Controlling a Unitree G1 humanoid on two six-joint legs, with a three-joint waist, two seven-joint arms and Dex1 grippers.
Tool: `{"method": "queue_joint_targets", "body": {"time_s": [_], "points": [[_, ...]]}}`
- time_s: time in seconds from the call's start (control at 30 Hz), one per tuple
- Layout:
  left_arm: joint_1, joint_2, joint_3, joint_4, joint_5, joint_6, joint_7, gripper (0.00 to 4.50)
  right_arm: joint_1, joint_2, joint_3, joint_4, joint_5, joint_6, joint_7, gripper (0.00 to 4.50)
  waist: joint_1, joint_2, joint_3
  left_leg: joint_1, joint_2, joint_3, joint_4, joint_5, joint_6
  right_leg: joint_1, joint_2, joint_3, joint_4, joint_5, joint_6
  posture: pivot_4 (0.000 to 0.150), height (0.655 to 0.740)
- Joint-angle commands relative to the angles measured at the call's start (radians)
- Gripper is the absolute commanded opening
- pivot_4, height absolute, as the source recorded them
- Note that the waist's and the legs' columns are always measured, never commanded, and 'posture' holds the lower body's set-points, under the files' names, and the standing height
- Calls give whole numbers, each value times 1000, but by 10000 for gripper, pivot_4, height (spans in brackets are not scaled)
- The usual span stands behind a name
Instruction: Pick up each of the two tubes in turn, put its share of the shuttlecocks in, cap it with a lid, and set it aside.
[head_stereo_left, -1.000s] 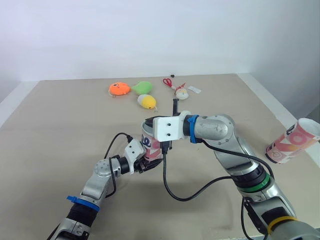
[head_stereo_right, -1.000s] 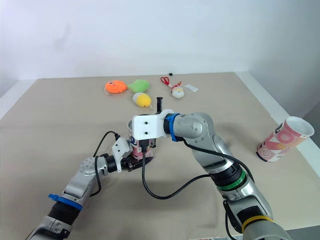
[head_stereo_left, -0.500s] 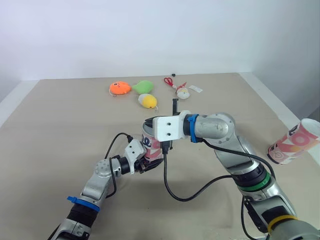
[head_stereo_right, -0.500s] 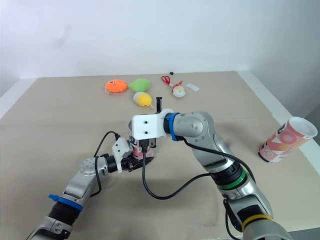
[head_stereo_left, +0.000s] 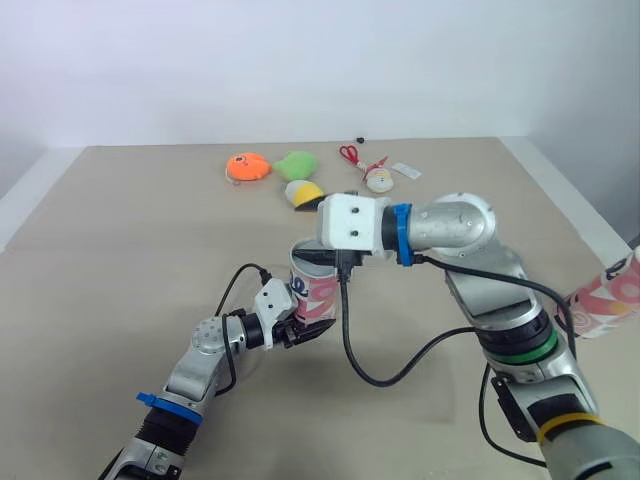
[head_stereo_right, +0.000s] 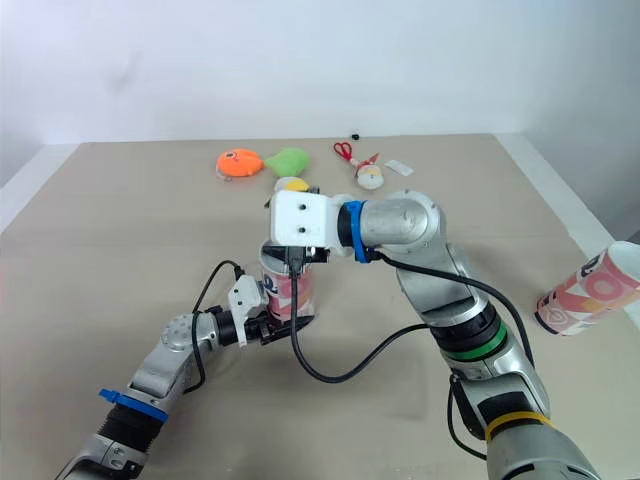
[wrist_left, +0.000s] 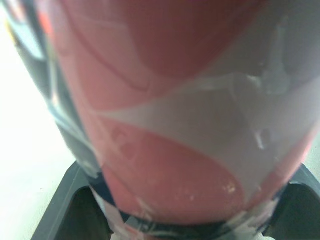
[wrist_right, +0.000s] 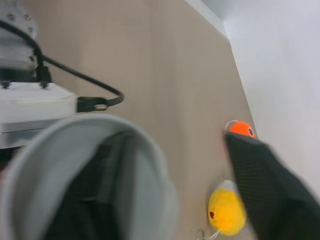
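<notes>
Holding: left gripper clamped on standing tube near its base
Right gripper: above that tube's open mouth; grip open
Second tube: standing well apart

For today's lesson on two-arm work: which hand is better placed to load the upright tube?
Right. The right hand hangs open above the tube, at its open mouth, while the left hand grips its base, steadying it.

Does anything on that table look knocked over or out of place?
No: the second pink-and-white patterned cardboard tube stands upright at the right edge of the beige table, while the matching tube stands upright in the left gripper.
</notes>
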Motion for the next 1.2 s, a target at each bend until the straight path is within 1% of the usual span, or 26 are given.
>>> {"method": "queue_joint_targets", "body": {"time_s": [0.03, 0.07, 0.17, 0.23, 0.27, 0.33, 0.37, 0.43, 0.57, 0.77, 0.93, 1.1, 1.2], "points": [[0, -8, -61, 67, 62, 38, 22, 28948, -44, 2, 26, 26, 73, 51, 60, 37462, 0, -3, 6, -1, -1, 0, 0, 0, 0, -1, -1, 0, 0, 0, 0, 1500, 7400], [0, -8, -61, 67, 62, 37, 22, 28948, -71, -3, 8, 34, 90, 63, 66, 37462, 0, -4, 7, -4, -1, 0, 1, 0, 0, -3, -1, 0, 0, 1, 0, 1500, 7400], [-2, -9, -61, 68, 62, 38, 23, 28948, -130, -27, -30, 42, 139, 94, 94, 28381, 0, -5, 15, -11, -2, -1, 2, 2, 3, -9, -1, 0, 0, 4, 0, 1500, 7400], [-2, -9, -61, 69, 62, 38, 23, 28948, -144, -57, -38, 22, 178, 119, 126, 17918, 0, -5, 19, -13, -3, -1, 3, 2, 3, -10, -1, -1, 0, 6, 2, 1500, 7400], [-3, -9, -62, 69, 62, 38, 24, 28948, -146, -71, -36, 12, 194, 130, 139, 14307, 0, -5, 20, -13, -3, -1, 3, 2, 3, -10, -1, 0, 0, 6, 2, 1500, 7400], [-4, -8, -64, 70, 60, 37, 25, 28948, -147, -92, -28, -6, 221, 155, 153, 3455, 0, -5, 24, -13, -3, -2, 3, 2, 3, -10, -1, -1, 0, 6, 2, 1500, 7400], [-5, -7, -65, 71, 59, 37, 26, 28948, -145, -103, -21, -15, 230, 167, 159, 731, 0, -6, 25, -13, -4, -2, 3, 2, 3, -10, -1, -1, 0, 6, 2, 1500, 7400], [-6, -5, -67, 73, 58, 35, 28, 28948, -133, -132, 2, -36, 242, 195, 175, 731, 0, -7, 27, -14, -4, -2, 2, 2, 2, -10, -1, -1, 0, 5, 2, 1500, 7400], [-6, -4, -70, 74, 56, 32, 29, 28948, -90, -206, 75, -52, 206, 186, 189, 731, 0, -8, 28, -14, -5, -2, 3, 1, 2, -9, -1, -1, 0, 5, 3, 1500, 7400], [-2, 1, -72, 69, 55, 33, 30, 28948, -98, -242, 86, -45, 198, 185, 181, 731, 0, -8, 27, -13, -5, -2, 2, 1, 2, -8, -1, -1, 0, 4, 4, 1500, 7400], [-2, 4, -75, 68, 52, 31, 30, 28948, -50, -303, 204, -90, 134, 224, 197, 731, 0, -10, 25, -12, -5, -2, 3, 1, 2, -7, -2, -1, 0, 4, 4, 1500, 7400], [-3, 8, -80, 68, 50, 28, 34, 28948, -4, -299, 255, -132, 151, 296, 210, 731, 0, -13, 15, -10, -5, -3, 3, 0, 0, -5, -2, -1, 0, 3, 4, 1500, 7400], [-4, 7, -82, 70, 48, 27, 35, 28948, 18, -245, 231, -122, 237, 359, 222, 731, 0, -15, 5, -8, -4, -3, 3, -1, -1, -4, -1, -1, 0, 2, 4, 1500, 7400]]}}
